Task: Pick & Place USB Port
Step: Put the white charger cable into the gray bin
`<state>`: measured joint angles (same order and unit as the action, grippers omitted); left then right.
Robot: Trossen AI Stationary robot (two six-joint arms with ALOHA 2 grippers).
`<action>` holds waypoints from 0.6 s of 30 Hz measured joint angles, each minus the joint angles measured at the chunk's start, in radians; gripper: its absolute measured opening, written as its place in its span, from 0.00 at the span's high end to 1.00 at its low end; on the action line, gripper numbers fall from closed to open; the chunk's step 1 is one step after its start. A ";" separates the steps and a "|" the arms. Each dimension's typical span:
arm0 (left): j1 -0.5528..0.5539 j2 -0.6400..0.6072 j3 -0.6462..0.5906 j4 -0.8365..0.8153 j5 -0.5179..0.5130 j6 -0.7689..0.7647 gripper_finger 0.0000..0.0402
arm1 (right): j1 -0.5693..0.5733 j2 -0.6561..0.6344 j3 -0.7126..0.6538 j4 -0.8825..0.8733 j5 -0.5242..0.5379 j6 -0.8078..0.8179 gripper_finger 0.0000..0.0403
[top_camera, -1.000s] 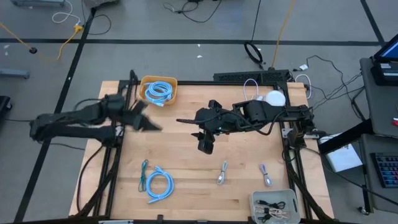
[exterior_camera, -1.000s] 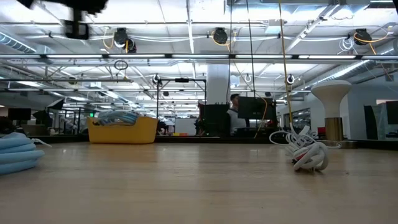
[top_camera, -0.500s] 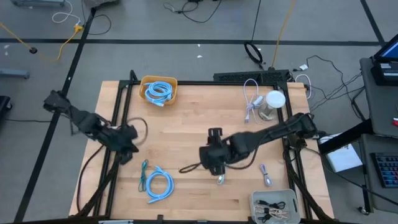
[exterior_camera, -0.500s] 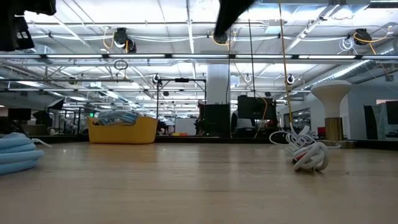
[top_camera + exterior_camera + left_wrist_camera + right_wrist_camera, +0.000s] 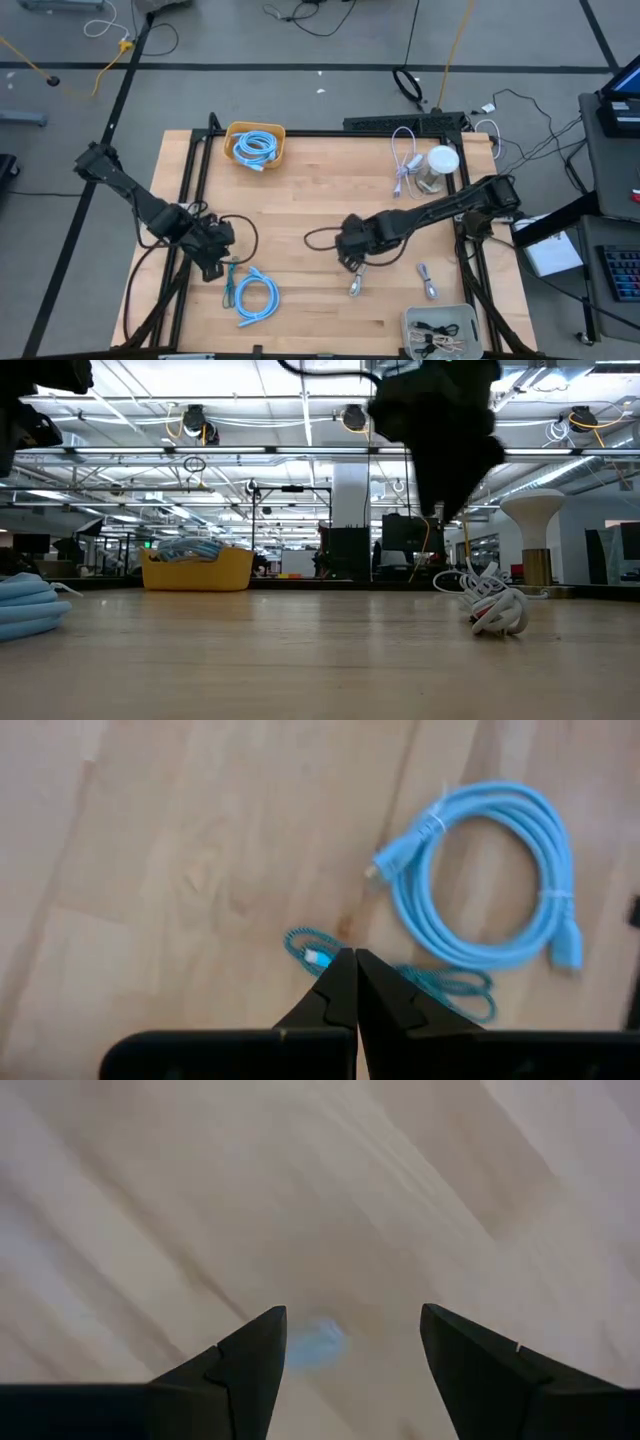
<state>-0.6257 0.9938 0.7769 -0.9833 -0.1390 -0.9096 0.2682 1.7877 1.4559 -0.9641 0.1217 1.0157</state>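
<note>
Wooden table (image 5: pixel 300 190) filled the lower middle of the high view and serves as the landmark. Right arm (image 5: pixel 440 208) reached in from the table's right edge toward its middle; right gripper (image 5: pixel 352 256) hung low over the wood, fingers (image 5: pixel 240 1365) spread wide, nothing between them. Left arm (image 5: pixel 130 190) came from off the table's left edge; left gripper (image 5: pixel 222 252) sat near the table's front-left part, fingers (image 5: pixel 340 985) pressed together, holding nothing visible. Yellow bin (image 5: pixel 256 145) stood at the table's back-left corner with a blue cable coiled in it. Grey tray (image 5: pixel 441 329) sat at the table's front-right corner, dark bits inside. Blue coil (image 5: pixel 258 295) lay on the table's front-left part, just beside the left gripper. Teal cord (image 5: pixel 232 280) lay touching that coil's left side, under the left fingertips in the wrist view. White cable (image 5: pixel 405 160) and white round object (image 5: pixel 440 162) sat at the table's back-right. USB piece (image 5: pixel 357 283) lay on the table's front-middle, just in front of the right gripper, not touched. Second similar piece (image 5: pixel 428 283) lay right of it, nearer the tray.
</note>
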 joint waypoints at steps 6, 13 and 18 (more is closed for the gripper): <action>-0.012 0.001 0.000 0.000 -0.098 -0.028 1.00 | 0.041 -0.011 0.000 0.020 -0.163 0.284 0.44; -0.012 0.001 0.000 0.011 -0.160 -0.063 1.00 | 0.136 -0.003 0.002 0.181 -0.164 0.507 0.44; -0.027 0.001 0.000 0.051 -0.185 -0.079 1.00 | 0.165 0.022 0.001 0.135 -0.137 0.567 0.44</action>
<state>-0.6529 0.9947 0.7769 -0.9327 -0.3237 -0.9882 0.4335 1.8092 1.4570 -0.8295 -0.0157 1.5822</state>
